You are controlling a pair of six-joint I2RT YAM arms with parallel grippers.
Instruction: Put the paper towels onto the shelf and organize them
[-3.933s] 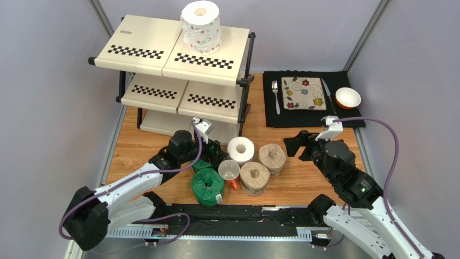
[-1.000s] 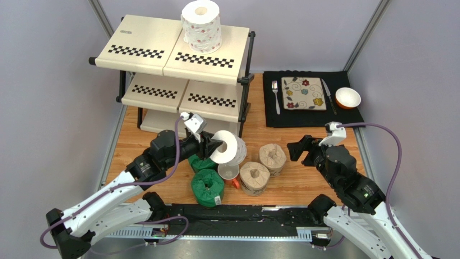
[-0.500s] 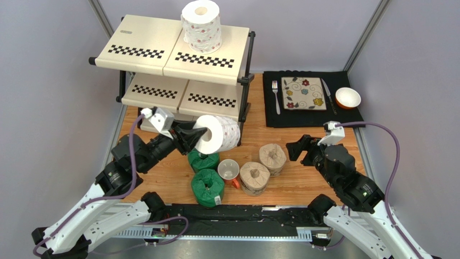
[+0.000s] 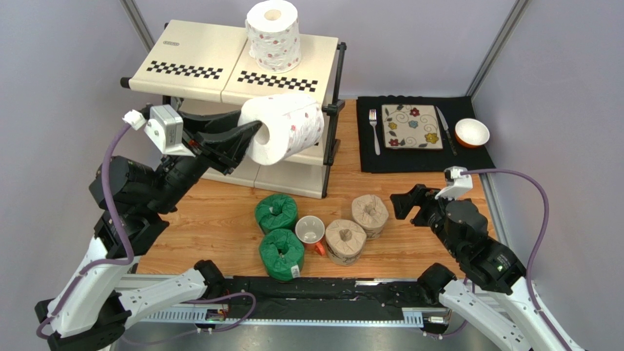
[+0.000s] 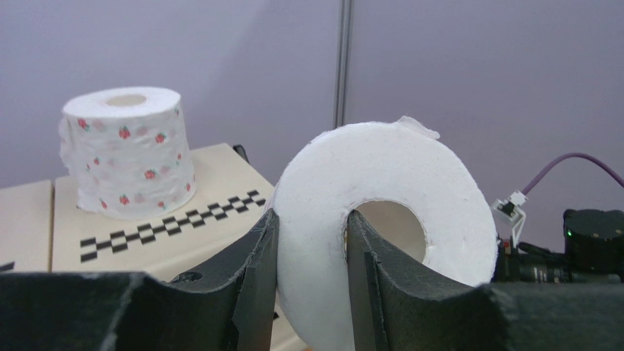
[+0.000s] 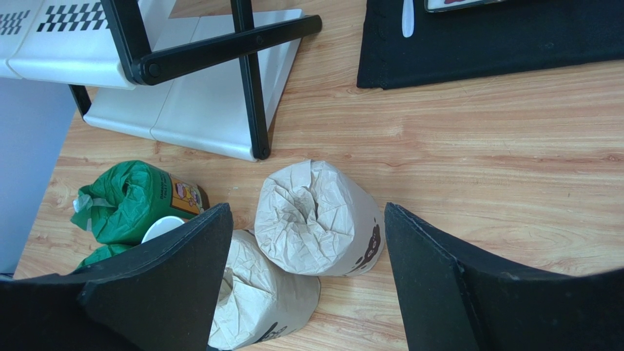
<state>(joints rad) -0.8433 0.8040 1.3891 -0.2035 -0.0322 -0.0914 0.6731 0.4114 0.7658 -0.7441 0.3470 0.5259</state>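
Pinching a floral roll [image 4: 282, 126] in the left gripper [image 5: 310, 241]: one finger down the core, the other outside, clenched on the paper wall between. Holding it in the air at the front edge of the shelf [image 4: 198, 62], about level with the top tier in the wrist view and covering part of the middle tier from overhead. Lying on its side, long axis roughly horizontal and in line with the fingers, open core end facing back at the wrist. Sitting off the fingertips toward the right-hand top panel, home of the matching roll [image 4: 272, 33], upright near the back.

Judging the next move on that: needs taking in over the checkered strip [image 4: 277, 81], then tipping on end beside the standing one (bare panel in front of it and to its left). Left arm plainly the nearer one for this tier.

Looks soft: white, small red flowers, loose flap at the rim. Likely to squash at the pinch rather than slip.

Hovering the right gripper [image 4: 406, 203] spread wide and empty, low over the tan rolls [image 6: 315, 219], one framed between its fingers but untouched. Not yet shelved, on the table [image 4: 212, 212]: two tan plus two green rolls [image 4: 276, 213], clustered round the mug [image 4: 310, 229].
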